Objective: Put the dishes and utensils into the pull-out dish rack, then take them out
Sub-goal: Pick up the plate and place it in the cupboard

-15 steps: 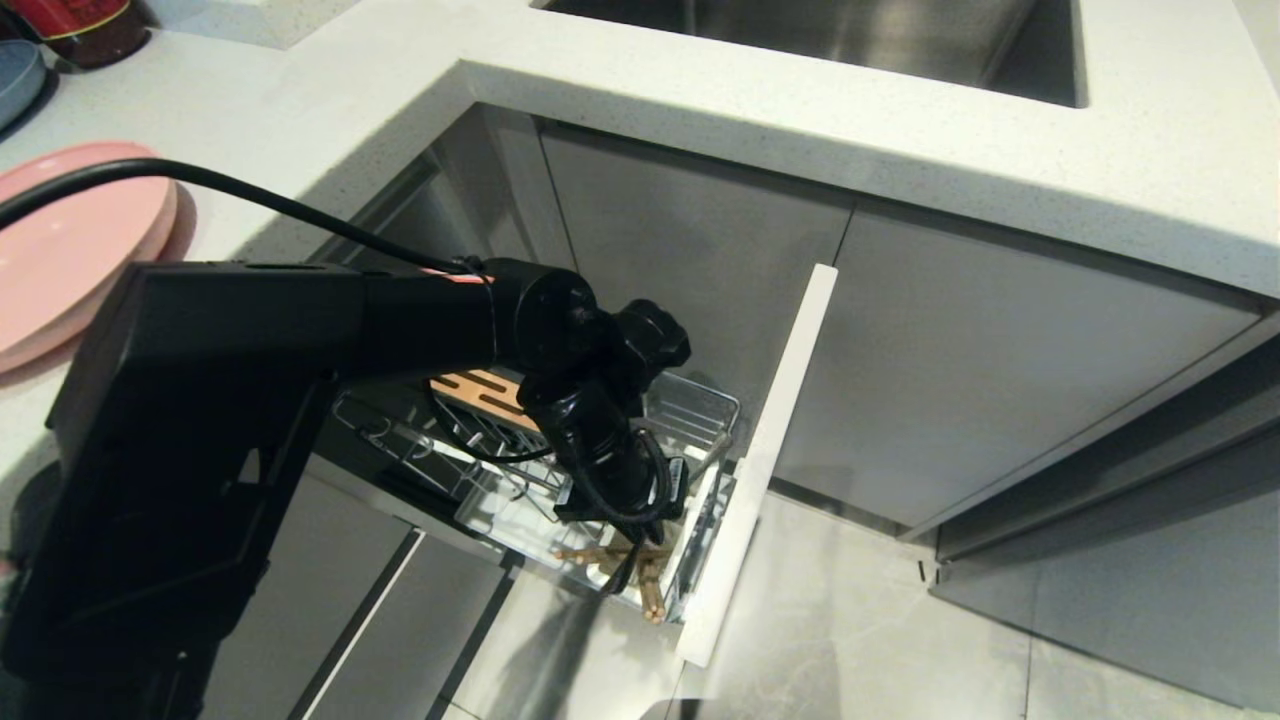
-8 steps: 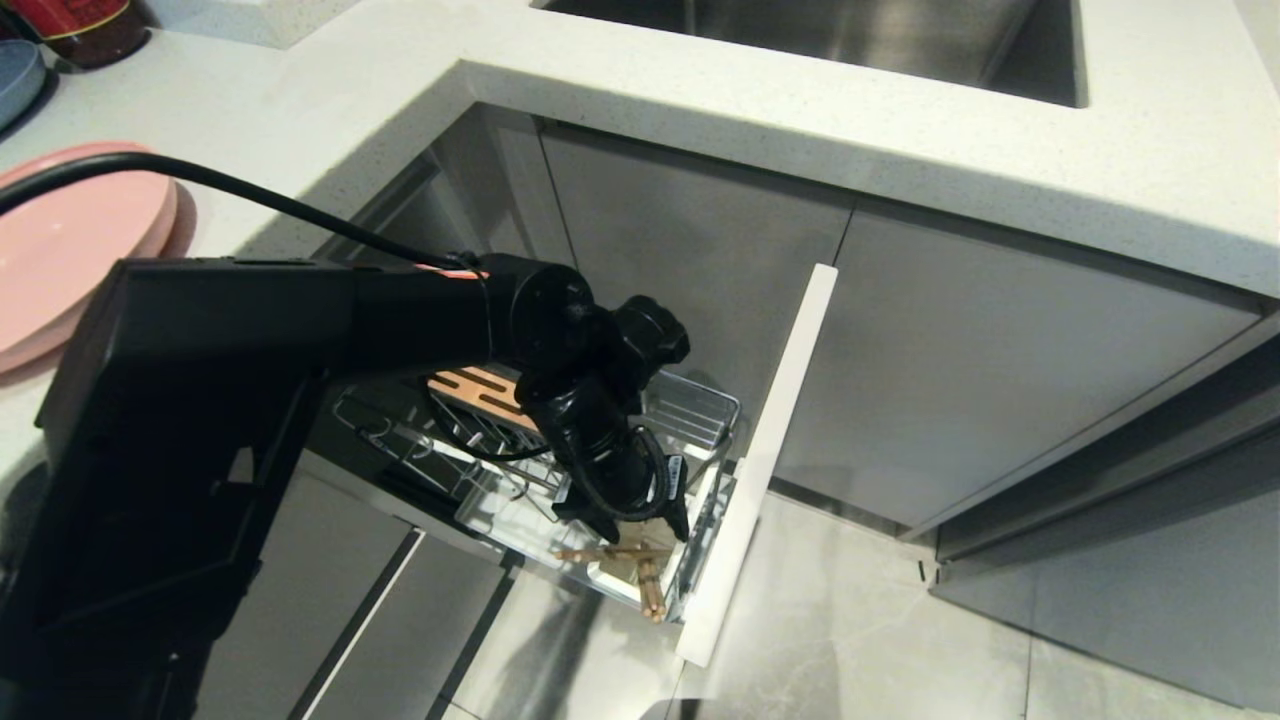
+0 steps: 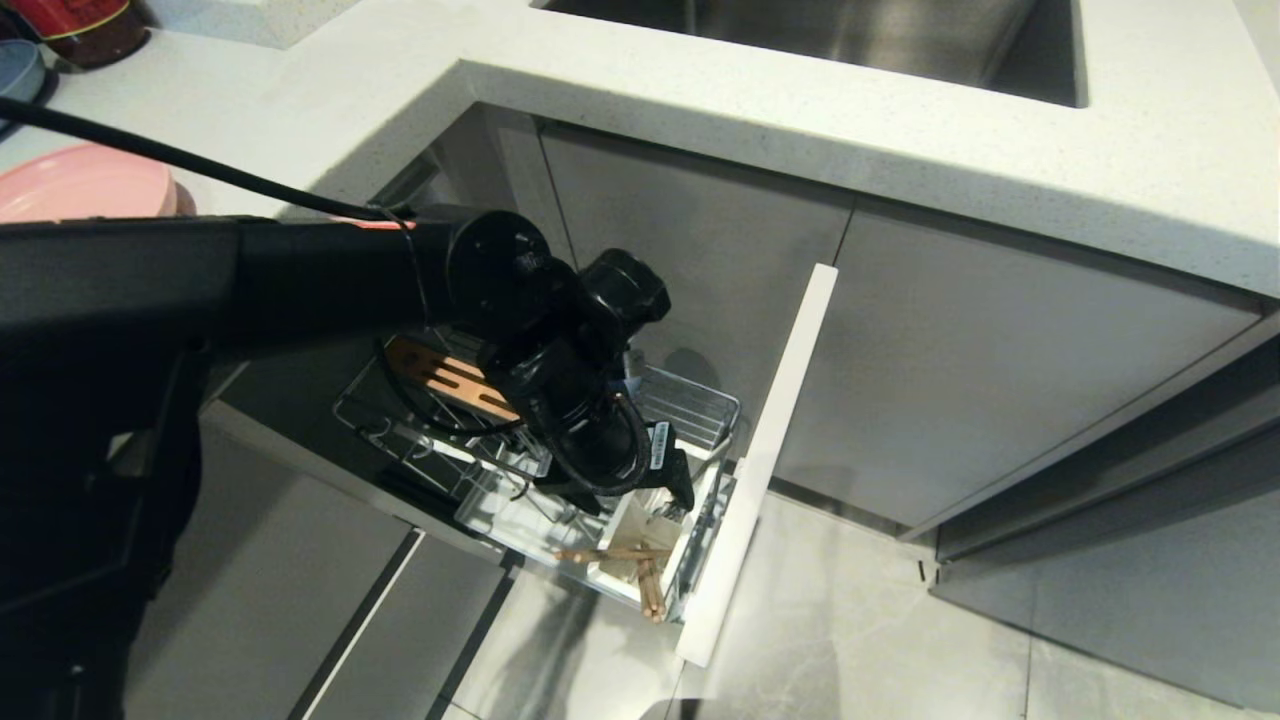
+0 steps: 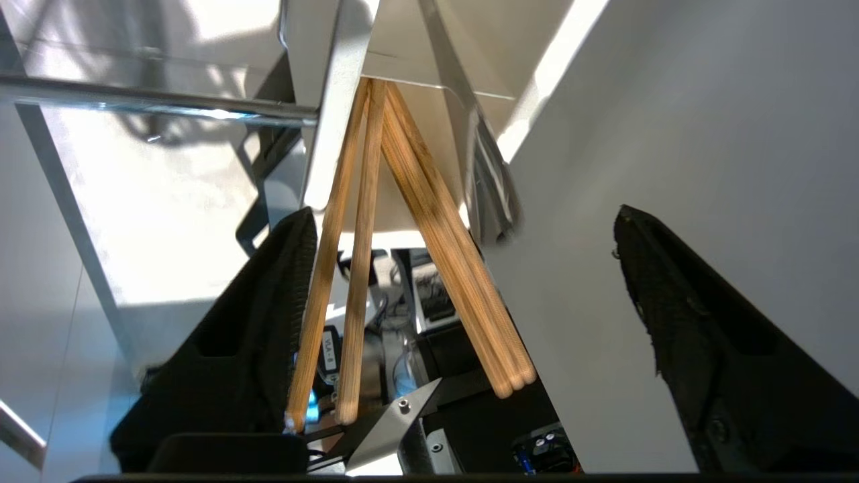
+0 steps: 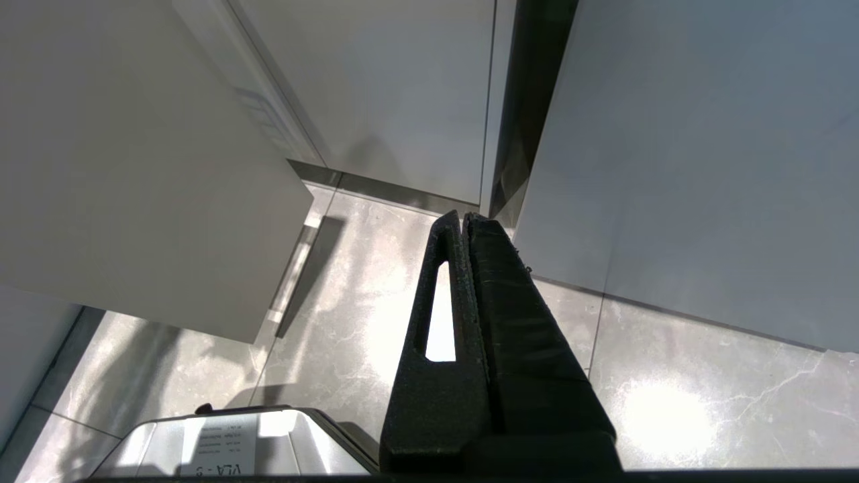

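Observation:
The pull-out dish rack [image 3: 692, 408] stands drawn out from under the counter, behind its pale front panel [image 3: 770, 450]. Several wooden chopsticks [image 3: 640, 572] lean in its white cutlery box [image 3: 625, 520], fanned apart in the left wrist view [image 4: 439, 255]. A grey metal spoon [image 4: 491, 188] stands beside them. My left gripper [image 3: 640, 505] [image 4: 463, 211] hangs open just above the box, its fingers [image 4: 268, 322] wide on either side of the sticks and gripping nothing. The pink plate [image 3: 85, 185] lies on the countertop at the far left. Low over the floor, my right gripper [image 5: 463, 216] is shut and empty.
A copper-coloured slotted piece [image 3: 450, 375] sits in the rack's rear part. The white countertop [image 3: 800, 110] overhangs the rack, with a steel sink [image 3: 850, 40] behind. A blue-grey dish [image 3: 20, 70] and a dark red jar [image 3: 90, 25] stand at the far left. Grey floor tiles [image 3: 880, 620] lie below.
My left gripper has opened and let go of the chopsticks, then lifted up and back a little. The chopsticks stay leaning in the cutlery box.

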Robot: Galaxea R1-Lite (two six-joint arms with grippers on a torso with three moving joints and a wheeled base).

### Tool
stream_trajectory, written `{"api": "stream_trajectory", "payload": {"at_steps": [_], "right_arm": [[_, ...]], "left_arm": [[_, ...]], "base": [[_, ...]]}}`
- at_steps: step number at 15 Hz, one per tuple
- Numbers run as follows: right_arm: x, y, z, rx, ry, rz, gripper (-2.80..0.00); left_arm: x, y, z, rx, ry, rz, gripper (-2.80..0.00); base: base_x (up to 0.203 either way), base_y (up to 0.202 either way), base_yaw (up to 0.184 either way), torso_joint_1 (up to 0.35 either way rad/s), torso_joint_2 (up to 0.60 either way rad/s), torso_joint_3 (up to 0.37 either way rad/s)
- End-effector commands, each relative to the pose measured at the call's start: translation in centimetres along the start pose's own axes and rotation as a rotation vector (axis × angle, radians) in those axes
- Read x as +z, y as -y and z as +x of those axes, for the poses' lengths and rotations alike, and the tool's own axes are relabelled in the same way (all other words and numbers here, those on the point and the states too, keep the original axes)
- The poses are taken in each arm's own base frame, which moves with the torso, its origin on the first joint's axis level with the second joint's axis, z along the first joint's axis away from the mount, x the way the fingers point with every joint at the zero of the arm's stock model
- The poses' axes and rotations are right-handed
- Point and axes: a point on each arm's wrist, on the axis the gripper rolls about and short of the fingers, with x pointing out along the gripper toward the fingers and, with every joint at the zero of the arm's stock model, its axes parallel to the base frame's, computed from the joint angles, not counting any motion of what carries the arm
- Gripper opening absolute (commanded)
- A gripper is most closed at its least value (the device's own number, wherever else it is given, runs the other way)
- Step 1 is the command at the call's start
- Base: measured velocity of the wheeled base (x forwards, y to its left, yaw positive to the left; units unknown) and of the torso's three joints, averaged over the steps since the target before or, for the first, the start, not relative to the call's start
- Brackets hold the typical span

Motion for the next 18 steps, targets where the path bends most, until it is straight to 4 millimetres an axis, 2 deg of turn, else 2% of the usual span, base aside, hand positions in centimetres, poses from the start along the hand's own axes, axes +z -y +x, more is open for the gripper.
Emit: {"api": "stream_trajectory", "payload": {"at_steps": [1, 6, 9, 10, 14, 18], "right_arm": [[0.0, 0.0, 0.0, 0.000, 0.005, 0.001, -2.80], [0.0, 0.0, 0.0, 0.000, 0.005, 0.001, -2.80], [0.0, 0.0, 0.0, 0.000, 0.005, 0.001, -2.80], [0.0, 0.0, 0.0, 0.000, 0.005, 0.001, -2.80], [0.0, 0.0, 0.0, 0.000, 0.005, 0.001, -2.80], [0.0, 0.0, 0.0, 0.000, 0.005, 0.001, -2.80]], "left_arm": [[-0.7, -0.2, -3.8, -0.022, 0.077, -0.004, 0.00], [-2.5, -0.9, -10.4, -0.014, 0.258, -0.049, 0.00], [-4.5, -1.6, -14.9, -0.045, 0.366, -0.064, 0.00], [-5.3, -1.9, -16.3, -0.054, 0.390, -0.067, -2.80], [-7.6, -2.9, -20.0, -0.007, 0.520, -0.088, -2.80], [-9.8, -3.8, -23.6, -0.058, 0.643, -0.101, -2.80]], "base": [[0.000, 0.000, 0.000, 0.000, 0.00, 0.000], [0.000, 0.000, 0.000, 0.000, 0.00, 0.000], [0.000, 0.000, 0.000, 0.000, 0.00, 0.000], [0.000, 0.000, 0.000, 0.000, 0.00, 0.000], [0.000, 0.000, 0.000, 0.000, 0.00, 0.000], [0.000, 0.000, 0.000, 0.000, 0.00, 0.000]]}}
